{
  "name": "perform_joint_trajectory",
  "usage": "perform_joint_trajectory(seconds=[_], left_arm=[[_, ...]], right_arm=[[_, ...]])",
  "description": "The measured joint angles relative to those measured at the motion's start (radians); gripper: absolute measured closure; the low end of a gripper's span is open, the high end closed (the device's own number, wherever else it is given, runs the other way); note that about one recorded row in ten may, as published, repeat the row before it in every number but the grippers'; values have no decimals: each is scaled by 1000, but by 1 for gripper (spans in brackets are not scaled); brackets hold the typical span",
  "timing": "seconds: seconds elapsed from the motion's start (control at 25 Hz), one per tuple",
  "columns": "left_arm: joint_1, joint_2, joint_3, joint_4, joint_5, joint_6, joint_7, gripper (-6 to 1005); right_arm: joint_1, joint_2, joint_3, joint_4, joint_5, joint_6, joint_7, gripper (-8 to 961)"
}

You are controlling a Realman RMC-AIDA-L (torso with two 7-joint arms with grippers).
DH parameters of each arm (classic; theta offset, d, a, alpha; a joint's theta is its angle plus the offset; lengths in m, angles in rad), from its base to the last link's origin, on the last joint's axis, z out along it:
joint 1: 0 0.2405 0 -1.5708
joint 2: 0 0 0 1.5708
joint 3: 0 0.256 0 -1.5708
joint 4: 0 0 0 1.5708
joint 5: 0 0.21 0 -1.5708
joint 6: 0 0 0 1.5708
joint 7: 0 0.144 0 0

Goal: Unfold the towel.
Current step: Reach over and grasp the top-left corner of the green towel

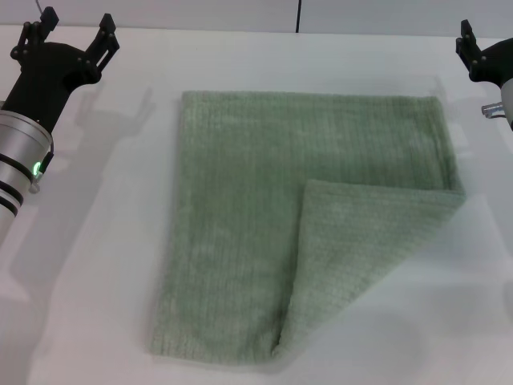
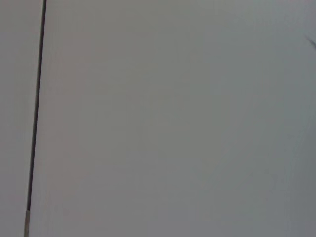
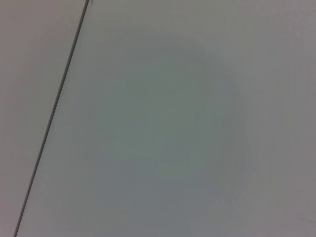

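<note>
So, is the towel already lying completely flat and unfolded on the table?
No, the towel has its near right corner folded over diagonally onto itself, a triangular flap resting on top.

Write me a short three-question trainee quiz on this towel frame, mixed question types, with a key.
1. True or false: the towel lies fully flat with no corner folded.
2. Multiple choice: where is the folded flap? A) near corner on the robot's right B) far corner on the robot's left C) middle of the far edge
3. Short answer: is either gripper touching the towel?

Key:
1. False; one corner is turned over onto the cloth.
2. A.
3. No. The left gripper is open above the white table by the far left corner, and the right gripper is at the far right edge of the head view; both are apart from the cloth.
</note>
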Motion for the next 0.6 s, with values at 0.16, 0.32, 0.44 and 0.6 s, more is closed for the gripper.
perform_joint_trajectory(seconds=[0.16, 0.32, 0.44, 0.6], left_arm=[[0, 0, 0, 0, 0, 0, 2, 150], [-2, 0, 0, 0, 0, 0, 2, 162], [-2, 0, 0, 0, -1, 0, 3, 172], [-2, 0, 0, 0, -1, 0, 4, 184]], right_arm=[[0, 0, 0, 0, 2, 0, 0, 239], [0, 0, 0, 0, 3, 0, 0, 238], [0, 0, 0, 0, 5, 0, 0, 238], [0, 0, 0, 0, 6, 0, 0, 239]])
